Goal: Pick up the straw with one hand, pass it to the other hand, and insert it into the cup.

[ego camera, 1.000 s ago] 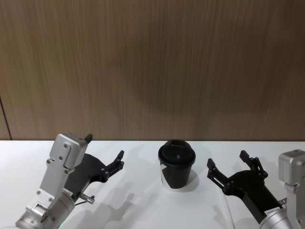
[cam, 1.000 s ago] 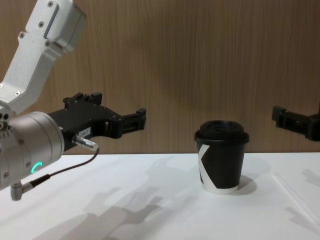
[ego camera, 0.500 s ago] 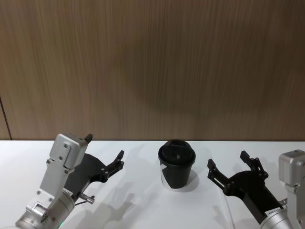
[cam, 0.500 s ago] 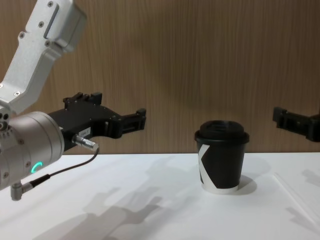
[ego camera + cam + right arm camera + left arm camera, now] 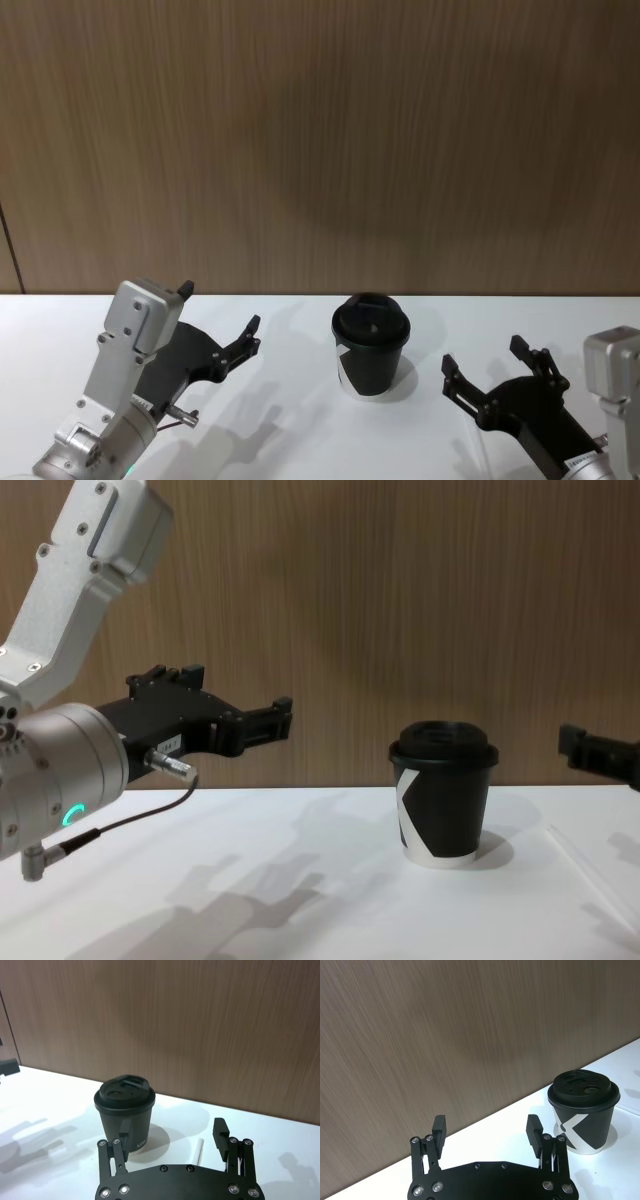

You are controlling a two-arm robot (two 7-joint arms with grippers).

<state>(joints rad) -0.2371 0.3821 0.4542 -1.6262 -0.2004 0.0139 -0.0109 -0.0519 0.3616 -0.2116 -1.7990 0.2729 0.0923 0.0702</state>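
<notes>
Black lidded paper cup [image 5: 371, 345] stands upright on the white table [image 5: 300, 430]. White straw [image 5: 199, 1150] lies flat on the table just right of the cup, not touching it. Right gripper [image 5: 485, 356] hovers right of the cup, over the straw, fingers spread apart. Left gripper [image 5: 220, 307] hangs above the table left of the cup, well apart from it, fingers spread too.

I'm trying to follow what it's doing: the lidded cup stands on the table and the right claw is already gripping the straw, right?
Not quite. The right wrist view shows the right claw open and empty; the straw lies on the table beside the lidded cup. The left claw hangs open too.
</notes>
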